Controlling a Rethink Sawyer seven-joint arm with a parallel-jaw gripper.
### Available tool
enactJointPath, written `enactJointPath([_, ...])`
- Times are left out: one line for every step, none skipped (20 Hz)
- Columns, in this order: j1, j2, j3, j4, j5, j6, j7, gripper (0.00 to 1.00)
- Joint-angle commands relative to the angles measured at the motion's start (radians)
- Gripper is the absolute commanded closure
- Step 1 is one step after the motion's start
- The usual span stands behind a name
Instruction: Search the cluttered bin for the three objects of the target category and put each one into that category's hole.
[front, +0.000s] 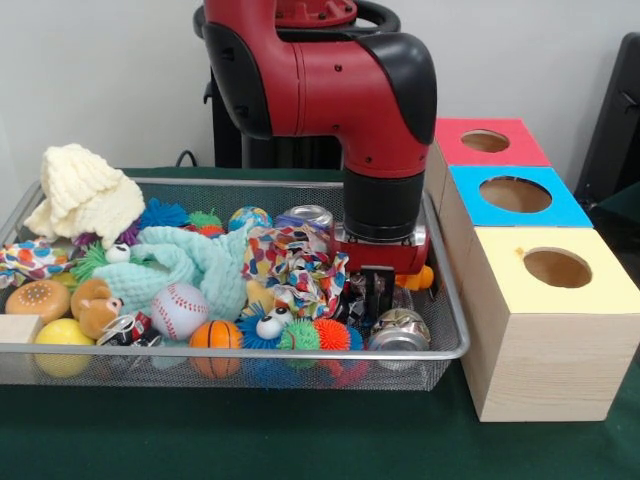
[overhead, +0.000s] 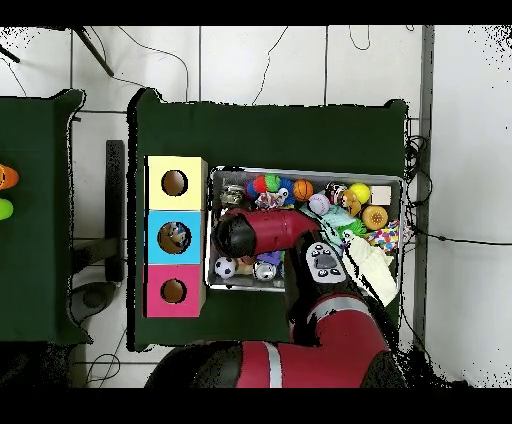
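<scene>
The silver wire-mesh bin (front: 230, 350) is full of mixed objects and also shows in the overhead view (overhead: 400, 196). My gripper (front: 377, 292) reaches down into the bin's right end, next to the boxes, among a patterned cloth (front: 295, 265) and crushed silver cans (front: 400, 330). Clutter hides its tips. In the overhead view the red arm (overhead: 262, 232) covers the gripper. Three wooden boxes with holes stand beside the bin: red top (front: 490, 142), blue top (front: 515, 195), yellow top (front: 555, 268).
The bin holds a cream knit hat (front: 85, 190), mint knit cloth (front: 190, 265), baseball (front: 180, 310), small basketball (front: 215, 335), yellow ball (front: 62, 333), toy burger (front: 38, 298), teddy bear (front: 93, 305), spiky balls (front: 330, 335) and an upright can (front: 305, 217).
</scene>
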Motion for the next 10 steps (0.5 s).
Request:
enactJointPath([-0.027, -0.007, 0.094, 0.103, -0.002, 0.147, -0.023, 1.0])
enactJointPath([-0.023, -0.009, 0.09, 0.106, -0.001, 0.147, -0.016, 1.0])
enactJointPath([-0.021, -0.013, 0.088, 0.108, -0.002, 0.145, -0.011, 1.0])
enactJointPath([-0.012, -0.019, 0.08, 0.105, -0.004, 0.148, -0.006, 0.0])
enactJointPath([-0.002, -0.028, 0.069, 0.106, -0.002, 0.161, -0.001, 0.0])
enactJointPath([0.009, -0.036, 0.057, 0.106, -0.001, 0.174, 0.004, 0.0])
enactJointPath([0.019, -0.045, 0.045, 0.106, 0.001, 0.187, 0.009, 0.0])
enactJointPath([0.012, -0.053, 0.051, 0.11, 0.012, 0.218, 0.002, 0.0])
enactJointPath([0.001, -0.059, 0.061, 0.112, 0.027, 0.251, -0.005, 0.0])
enactJointPath([-0.013, -0.063, 0.072, 0.115, 0.039, 0.278, -0.011, 0.0])
